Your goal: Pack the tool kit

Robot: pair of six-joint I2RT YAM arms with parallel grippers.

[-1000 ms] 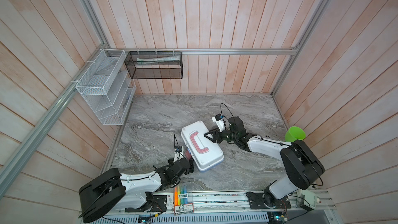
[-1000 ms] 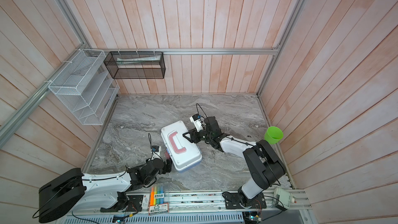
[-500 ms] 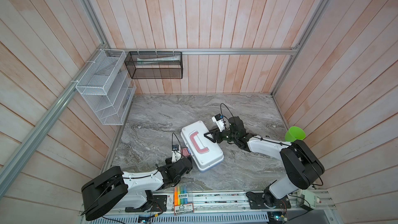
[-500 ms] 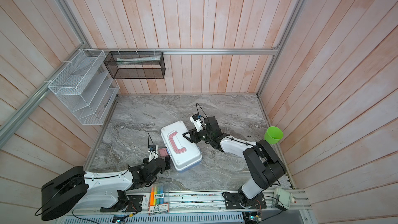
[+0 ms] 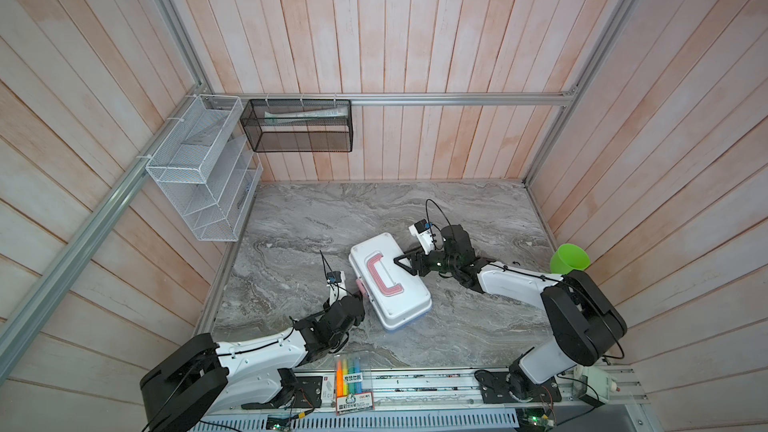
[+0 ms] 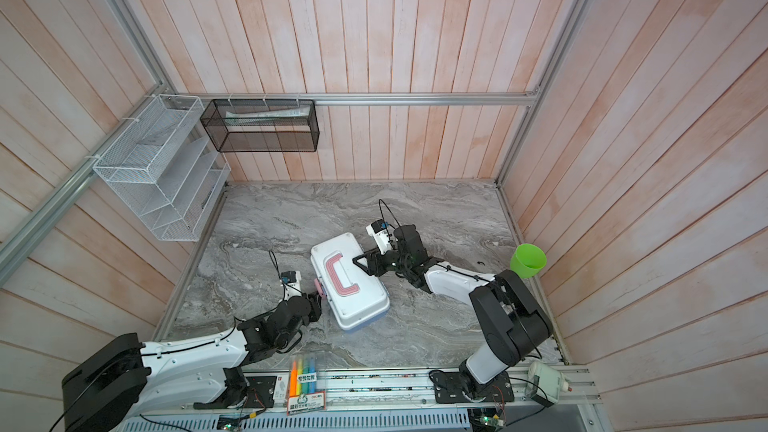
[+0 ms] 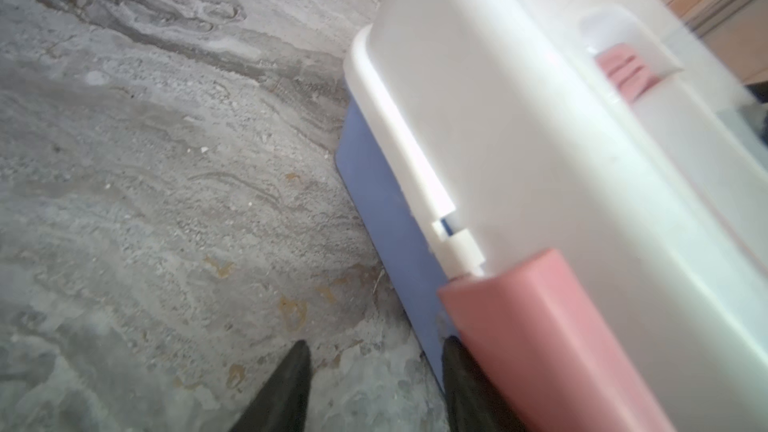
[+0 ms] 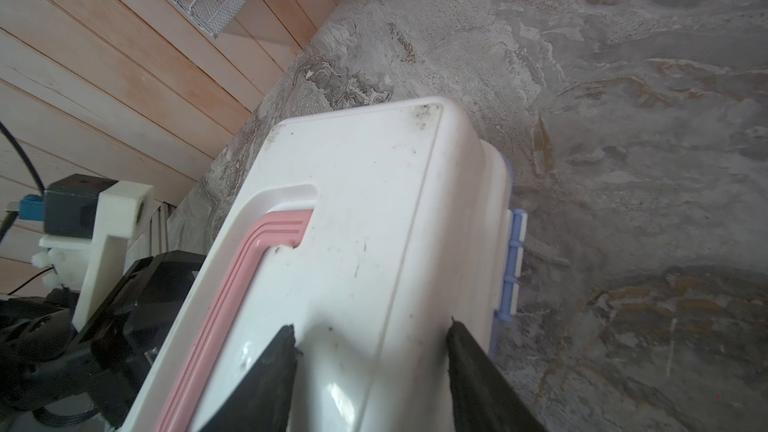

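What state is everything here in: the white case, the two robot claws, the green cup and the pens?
White plastic case with pink handle and blue base: closed, lying flat.
Pink latch: unclear whether clipped shut.
Left gripper: jaws apart, holding nothing, one fingertip against the latch.
Right gripper: jaws apart, tips on the case's top.
Green plastic cup: upright.
Clear pack of coloured highlighter pens: lying flat.
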